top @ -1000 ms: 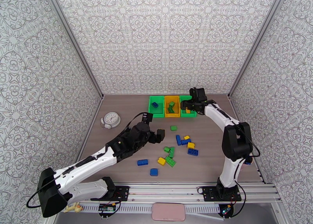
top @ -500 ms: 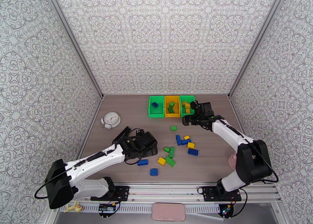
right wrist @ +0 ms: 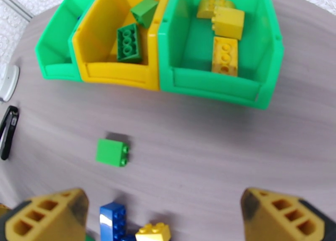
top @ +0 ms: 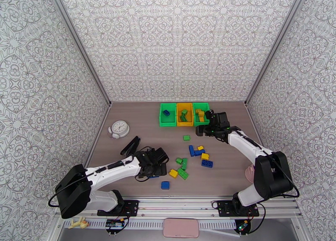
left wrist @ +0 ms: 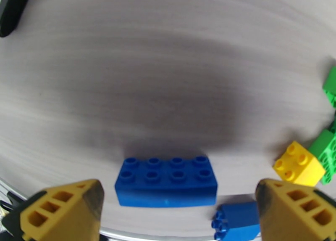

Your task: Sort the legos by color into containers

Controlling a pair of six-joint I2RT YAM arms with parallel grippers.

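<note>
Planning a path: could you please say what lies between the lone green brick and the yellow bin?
Bare table separates green brick and yellow bin, per the right wrist view.

Your right gripper (right wrist: pixel 164 204): jaws spread wide above the table (right wrist: pixel 235 153). Ahead of you, yellow bin (right wrist: pixel 122 75) holds two green bricks (right wrist: pixel 128 42); right green bin (right wrist: pixel 218 84) holds yellow bricks (right wrist: pixel 224 56). Lone green brick (right wrist: pixel 111 152) sits apart, short of the bins.
</note>
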